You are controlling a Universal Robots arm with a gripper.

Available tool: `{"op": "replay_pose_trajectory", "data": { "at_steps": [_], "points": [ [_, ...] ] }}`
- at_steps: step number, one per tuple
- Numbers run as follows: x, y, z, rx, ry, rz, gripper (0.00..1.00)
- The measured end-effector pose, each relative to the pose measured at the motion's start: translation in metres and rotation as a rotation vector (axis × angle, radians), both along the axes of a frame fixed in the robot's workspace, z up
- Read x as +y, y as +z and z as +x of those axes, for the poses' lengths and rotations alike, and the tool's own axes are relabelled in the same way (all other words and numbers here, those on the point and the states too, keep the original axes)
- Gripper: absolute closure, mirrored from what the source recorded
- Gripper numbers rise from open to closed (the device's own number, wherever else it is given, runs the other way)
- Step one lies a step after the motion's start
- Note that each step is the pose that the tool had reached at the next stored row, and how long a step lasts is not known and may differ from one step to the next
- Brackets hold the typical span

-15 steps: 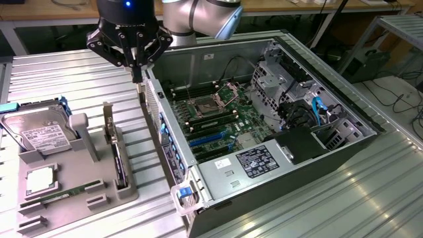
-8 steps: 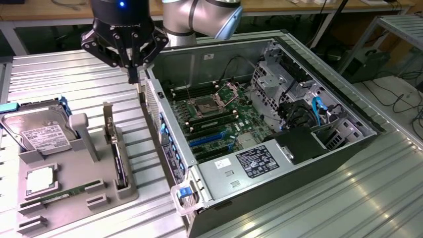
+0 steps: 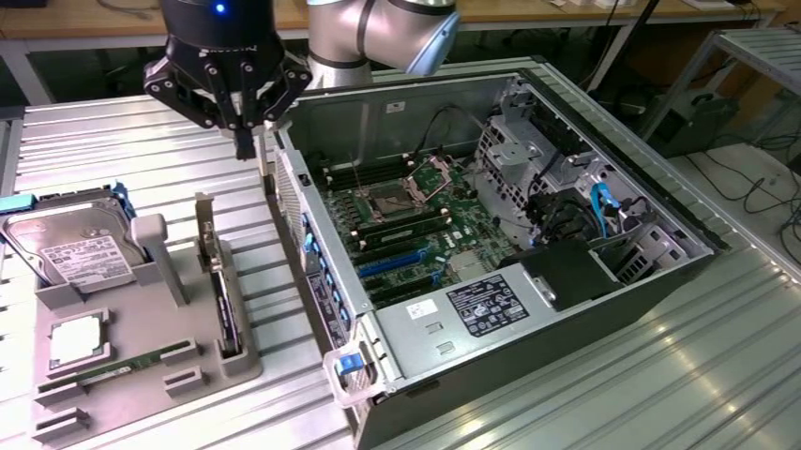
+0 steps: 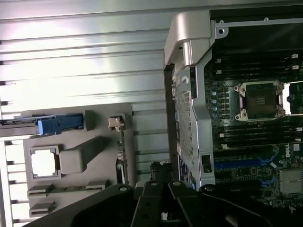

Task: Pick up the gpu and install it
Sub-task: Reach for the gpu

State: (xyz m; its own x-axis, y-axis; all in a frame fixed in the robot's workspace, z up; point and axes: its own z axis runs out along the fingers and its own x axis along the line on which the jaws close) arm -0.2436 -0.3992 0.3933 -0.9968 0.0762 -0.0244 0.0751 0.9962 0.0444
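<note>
While the gripper [image 3: 246, 142] hangs clenched on nothing, the gpu [image 3: 227, 309] stands on edge in the holder [image 3: 163, 323], lengthwise alongside the computer case [image 3: 375, 122].

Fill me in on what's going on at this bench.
A robot arm is working beside an open computer case. Its gripper hangs shut over the metal table, between the case and a gray tray, and seems to hold nothing. The graphics card stands on edge in the tray, not yet picked up.

Space above the gpu [image 3: 225, 309] is open; the case wall [image 3: 294, 216] rises just beside it, a grey post [image 3: 150, 248] opposite.
</note>
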Motion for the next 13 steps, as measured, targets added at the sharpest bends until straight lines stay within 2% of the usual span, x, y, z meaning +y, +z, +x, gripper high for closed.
{"op": "replay_pose_trajectory", "data": {
  "at_steps": [13],
  "points": [
    [-0.0002,0.0000,-0.011,0.0003,0.000,0.0000,0.89]
  ]
}}
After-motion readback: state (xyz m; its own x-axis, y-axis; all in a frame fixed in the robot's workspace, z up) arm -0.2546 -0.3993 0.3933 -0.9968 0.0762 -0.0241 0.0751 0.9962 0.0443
